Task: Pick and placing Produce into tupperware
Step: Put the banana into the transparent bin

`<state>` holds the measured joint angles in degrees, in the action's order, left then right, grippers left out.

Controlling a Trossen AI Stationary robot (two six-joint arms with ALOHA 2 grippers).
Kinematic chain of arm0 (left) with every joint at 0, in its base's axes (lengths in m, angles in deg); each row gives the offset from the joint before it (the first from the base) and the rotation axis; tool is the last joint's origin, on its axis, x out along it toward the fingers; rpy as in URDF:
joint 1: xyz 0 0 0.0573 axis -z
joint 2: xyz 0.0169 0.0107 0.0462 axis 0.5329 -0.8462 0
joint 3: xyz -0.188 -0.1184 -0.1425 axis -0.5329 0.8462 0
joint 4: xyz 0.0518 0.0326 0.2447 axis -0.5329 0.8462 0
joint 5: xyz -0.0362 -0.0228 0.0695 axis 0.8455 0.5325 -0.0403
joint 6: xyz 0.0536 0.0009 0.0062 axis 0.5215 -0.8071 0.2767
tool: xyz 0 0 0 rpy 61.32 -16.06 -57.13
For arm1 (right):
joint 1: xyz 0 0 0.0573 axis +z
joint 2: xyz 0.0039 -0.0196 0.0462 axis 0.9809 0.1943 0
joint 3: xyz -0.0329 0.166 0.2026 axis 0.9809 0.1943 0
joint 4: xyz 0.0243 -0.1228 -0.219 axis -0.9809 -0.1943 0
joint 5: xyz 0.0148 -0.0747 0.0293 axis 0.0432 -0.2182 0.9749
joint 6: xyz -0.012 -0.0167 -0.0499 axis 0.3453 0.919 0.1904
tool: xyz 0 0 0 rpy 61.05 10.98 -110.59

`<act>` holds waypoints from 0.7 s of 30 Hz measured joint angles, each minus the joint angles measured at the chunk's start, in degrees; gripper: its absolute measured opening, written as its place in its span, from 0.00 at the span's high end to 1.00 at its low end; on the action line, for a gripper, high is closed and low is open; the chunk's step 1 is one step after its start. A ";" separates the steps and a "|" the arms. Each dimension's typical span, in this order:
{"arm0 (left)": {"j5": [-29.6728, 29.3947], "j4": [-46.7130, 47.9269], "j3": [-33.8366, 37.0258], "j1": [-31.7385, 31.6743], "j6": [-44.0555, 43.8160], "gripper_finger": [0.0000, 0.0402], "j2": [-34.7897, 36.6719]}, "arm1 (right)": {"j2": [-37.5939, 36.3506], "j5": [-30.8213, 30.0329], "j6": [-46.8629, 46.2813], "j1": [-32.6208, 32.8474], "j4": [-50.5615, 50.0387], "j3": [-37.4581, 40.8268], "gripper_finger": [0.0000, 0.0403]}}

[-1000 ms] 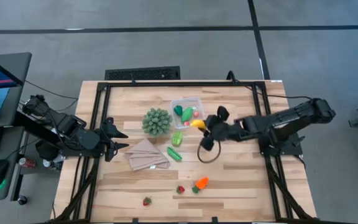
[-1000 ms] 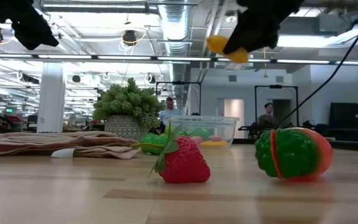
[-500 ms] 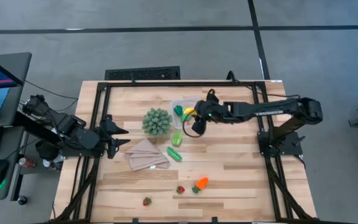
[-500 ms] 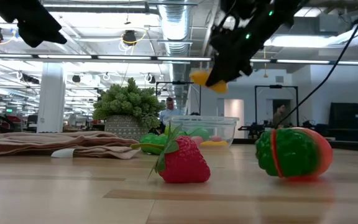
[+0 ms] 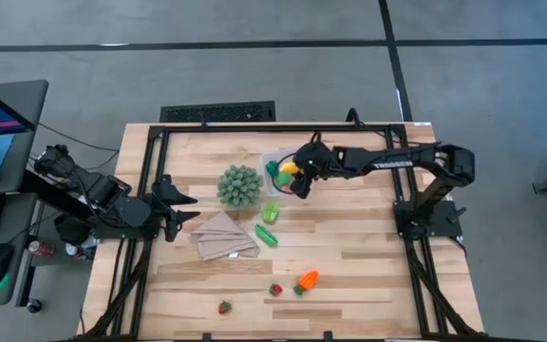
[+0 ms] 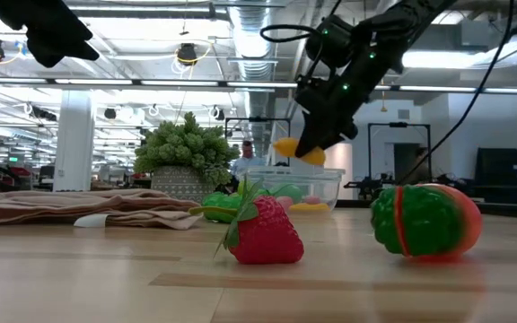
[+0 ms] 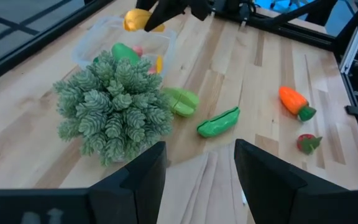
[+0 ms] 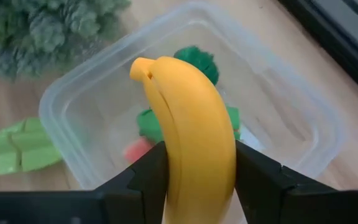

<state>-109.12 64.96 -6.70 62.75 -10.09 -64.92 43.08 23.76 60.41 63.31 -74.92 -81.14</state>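
Since a second ago the right gripper (image 5: 291,171) has swung from the open table toward the tupperware (image 5: 272,158) and now hangs directly above it, carrying the yellow banana (image 8: 188,146) with it. Its two fingers (image 8: 143,171) press on either side of the banana, which sticks out forward past the fingertips, its tip pointing sideways over the container's open mouth. In the low view the banana (image 6: 296,149) is held clear above the container's rim (image 6: 294,171), not touching it. Beneath the gripper, inside the tupperware, lie green pieces (image 8: 197,61) and a small red one (image 8: 135,149). Just beyond the container, on the side away from the right arm, stands the spiky green ball (image 5: 239,185). Beside the container and nearer the table's front lie a pale green sliced piece (image 5: 271,210) and a green pod (image 5: 266,235). Well apart from the gripper, near the front edge, sit the orange carrot (image 5: 307,279) and two strawberries (image 5: 275,289). The left gripper (image 5: 180,211) waits at the table's left side, next to the tan folded cloth (image 5: 224,237), its fingers parted and empty.
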 joint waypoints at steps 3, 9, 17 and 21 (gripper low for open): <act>0.00 0.00 0.00 0.00 -0.10 0.55 0.00 | 0.00 -0.08 -1.91 -0.90 0.11 0.00 0.62; -2.07 0.02 0.00 0.01 -0.10 0.55 0.01 | -0.22 -0.01 -8.51 -2.87 -0.09 0.00 0.61; -4.77 0.06 0.00 0.02 -0.04 0.55 0.00 | -0.17 -0.08 -16.16 -3.81 -0.49 0.00 0.62; -5.91 0.07 0.00 0.00 -0.02 0.55 0.00 | -0.15 -0.18 -17.11 -4.26 -0.68 0.00 0.63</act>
<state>-115.04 65.02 -6.70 62.75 -10.10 -64.92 42.92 23.58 43.30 59.04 -75.60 -81.14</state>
